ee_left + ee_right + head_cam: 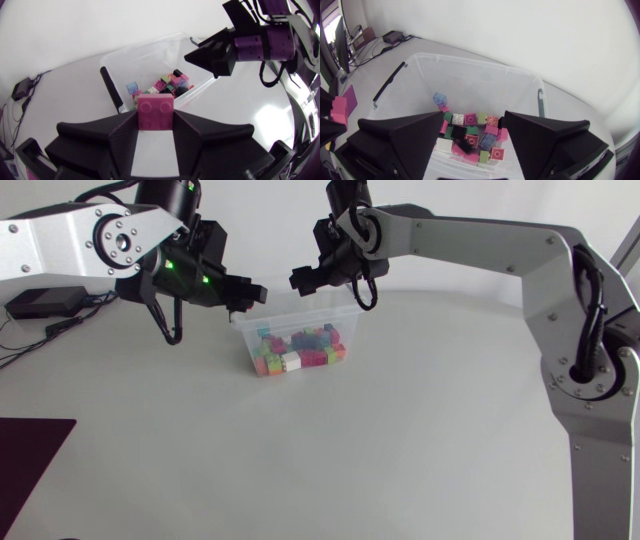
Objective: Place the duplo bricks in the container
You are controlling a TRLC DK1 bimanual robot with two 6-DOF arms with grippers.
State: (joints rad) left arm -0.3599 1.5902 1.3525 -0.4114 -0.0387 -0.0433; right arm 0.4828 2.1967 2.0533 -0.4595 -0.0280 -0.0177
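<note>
Clamped from two sides in the left gripper point(156, 122): a pink duplo brick point(156, 107), studs turned toward the wrist camera, held in the air by the rim of the clear plastic container point(348, 315), at its 8 o'clock from above; over the rim or just outside it, cannot tell. Poised high above the container's near part: the right gripper point(300, 280), fingers spread wide, grasping nothing. Tip to tip, near but apart. Heaped on the container's floor: loose duplo bricks point(298, 352) in pink, green, white, orange, blue and black, crowded toward the 6 o'clock wall. Standing up from one end wall: a black latch point(111, 90). Container just past the middle of the white table point(400, 440), toward 12 o'clock. At the table's 9 o'clock edge, a black box point(40, 302) with cables; at 8 o'clock, a dark red mat point(30, 455).
</note>
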